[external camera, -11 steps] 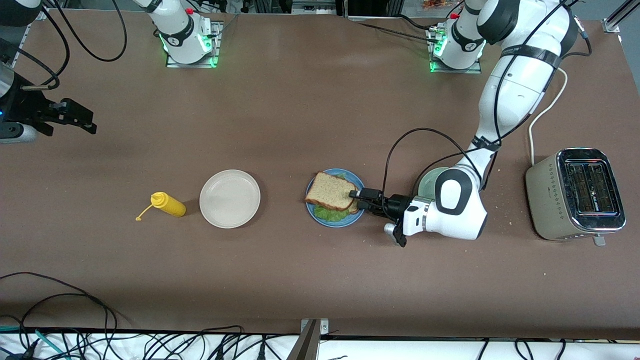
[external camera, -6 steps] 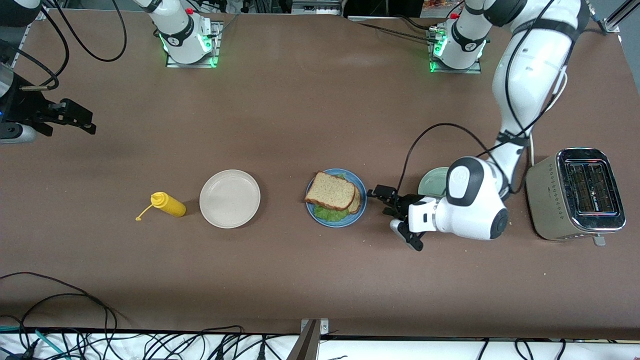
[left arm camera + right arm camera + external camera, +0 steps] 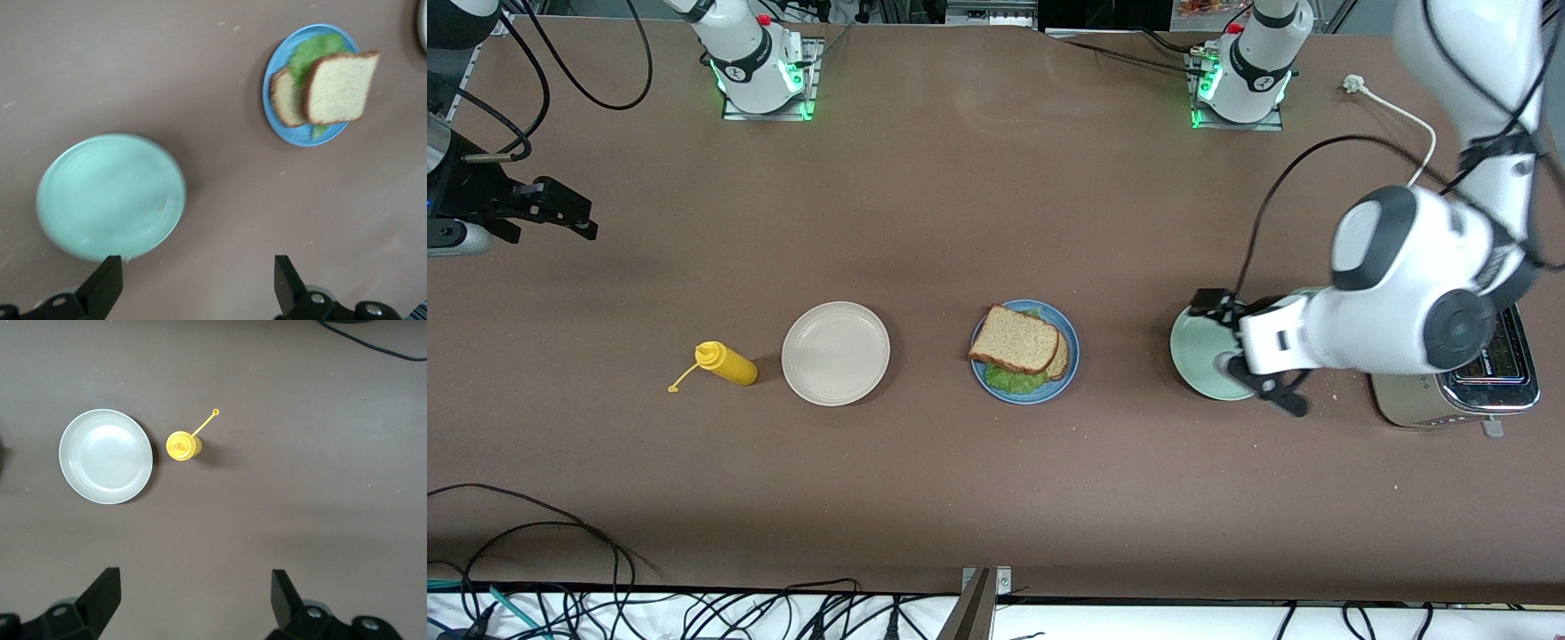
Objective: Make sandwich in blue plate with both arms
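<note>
Brown bread slice overhang plain only from left wrist.

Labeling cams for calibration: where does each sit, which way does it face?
Front: high, across the table from the bases, looking down; both arms, right end effector open, waiting.
Left wrist: over the green plate, looking down; open left end effector fingers show.
Right wrist: looking down on the beige plate and the yellow bottle.
Front and left wrist share the sandwich on the blue plate.

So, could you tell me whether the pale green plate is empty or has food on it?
Empty: the pale green plate shows bare in the left wrist view.
</note>
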Tool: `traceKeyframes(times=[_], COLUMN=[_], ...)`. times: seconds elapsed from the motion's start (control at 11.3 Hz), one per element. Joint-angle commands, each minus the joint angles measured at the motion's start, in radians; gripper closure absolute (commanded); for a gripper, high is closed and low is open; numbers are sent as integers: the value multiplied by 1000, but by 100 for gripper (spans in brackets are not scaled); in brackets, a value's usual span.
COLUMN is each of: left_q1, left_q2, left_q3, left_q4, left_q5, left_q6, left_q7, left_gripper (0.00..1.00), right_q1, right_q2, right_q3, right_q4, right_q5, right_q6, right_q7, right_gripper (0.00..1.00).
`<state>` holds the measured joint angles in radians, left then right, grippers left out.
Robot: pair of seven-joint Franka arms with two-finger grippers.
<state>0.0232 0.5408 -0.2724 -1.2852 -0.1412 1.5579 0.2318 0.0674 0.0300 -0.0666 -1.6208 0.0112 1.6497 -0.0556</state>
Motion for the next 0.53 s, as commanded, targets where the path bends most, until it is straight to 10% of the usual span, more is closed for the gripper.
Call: traceKeyframes(times=[0.0,0.44], left_q1=[61,61], left_q2=[-129,-274], left_q3=[4,45], left_q4=[-31,-43], left_q5=[138,218], left_q6=[-68,-143], left_q7=[-63,-147], left_gripper=[0,0], right_q1=[0,-1], right_q2=[-1,1], right_q3=[-1,-7], right_q4=[9,9], right_q5=[-4,-5], right_q6=[1,1], right_q7=[-3,-3], right_gripper=[0,0])
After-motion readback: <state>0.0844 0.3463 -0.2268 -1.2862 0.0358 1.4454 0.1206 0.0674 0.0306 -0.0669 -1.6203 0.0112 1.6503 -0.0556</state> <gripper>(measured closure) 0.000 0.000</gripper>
